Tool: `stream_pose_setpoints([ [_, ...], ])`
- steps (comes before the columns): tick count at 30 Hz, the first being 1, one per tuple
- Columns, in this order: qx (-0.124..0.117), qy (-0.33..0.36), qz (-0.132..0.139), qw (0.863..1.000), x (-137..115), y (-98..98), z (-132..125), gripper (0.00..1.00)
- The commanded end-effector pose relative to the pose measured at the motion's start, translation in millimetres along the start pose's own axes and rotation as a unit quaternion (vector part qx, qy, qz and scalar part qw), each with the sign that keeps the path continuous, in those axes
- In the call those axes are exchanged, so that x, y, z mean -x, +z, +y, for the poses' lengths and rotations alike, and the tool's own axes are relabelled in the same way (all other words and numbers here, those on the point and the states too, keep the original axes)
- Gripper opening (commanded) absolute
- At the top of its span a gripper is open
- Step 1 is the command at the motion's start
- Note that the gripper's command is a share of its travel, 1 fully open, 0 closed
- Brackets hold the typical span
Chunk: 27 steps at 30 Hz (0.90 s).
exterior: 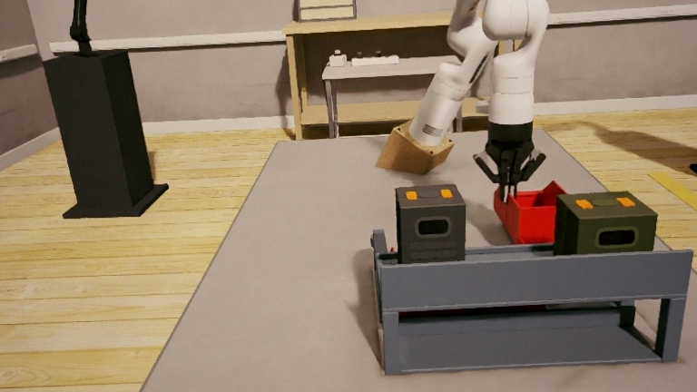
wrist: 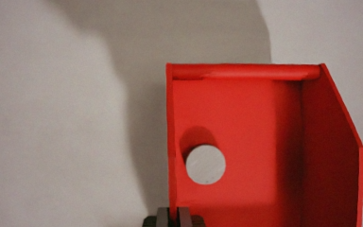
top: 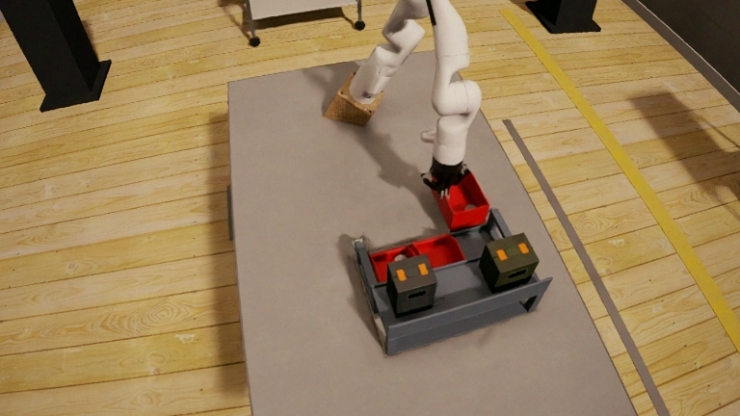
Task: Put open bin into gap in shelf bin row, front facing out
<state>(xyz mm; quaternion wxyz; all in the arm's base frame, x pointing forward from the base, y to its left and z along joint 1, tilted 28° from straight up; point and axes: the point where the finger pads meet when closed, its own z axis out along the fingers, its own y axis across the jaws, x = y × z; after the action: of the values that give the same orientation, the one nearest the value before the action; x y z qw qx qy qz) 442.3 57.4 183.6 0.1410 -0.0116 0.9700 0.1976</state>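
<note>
My gripper (top: 444, 194) (exterior: 508, 196) (wrist: 174, 218) is shut on one side wall of the red bin (top: 469, 220) (exterior: 535, 224) (wrist: 246, 118). The bin hangs over the table beside the shelf's right part. A round grey part (top: 470, 207) (wrist: 205, 165) lies inside it; the low lip is at the top in the wrist view. The grey-blue shelf (top: 458, 329) (exterior: 535, 279) holds a red bin (top: 438, 252) beside another red bin (top: 376, 270) at its left end, which has a light part (top: 400, 257). The gap (top: 475, 241) is to their right. The bins' lower parts are hidden.
A dark grey case (top: 411, 286) (exterior: 431, 229) and a green case (top: 509, 263) (exterior: 606, 223) stand on the shelf's top board. The shelf's upright end pieces stand at both sides. The arm's wooden base block (top: 354, 103) (exterior: 415, 152) is farther back on the table (top: 294, 182) (exterior: 288, 202).
</note>
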Motion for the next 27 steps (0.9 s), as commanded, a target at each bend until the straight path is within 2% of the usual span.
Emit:
stream_pose_setpoints([
  [1,0.0,0.0,-0.001,1.0,-0.7,-0.5,-0.1,0.1],
  [27,0.0,0.0,-0.001,1.0,-8.3,-1.1,0.1,0.1],
])
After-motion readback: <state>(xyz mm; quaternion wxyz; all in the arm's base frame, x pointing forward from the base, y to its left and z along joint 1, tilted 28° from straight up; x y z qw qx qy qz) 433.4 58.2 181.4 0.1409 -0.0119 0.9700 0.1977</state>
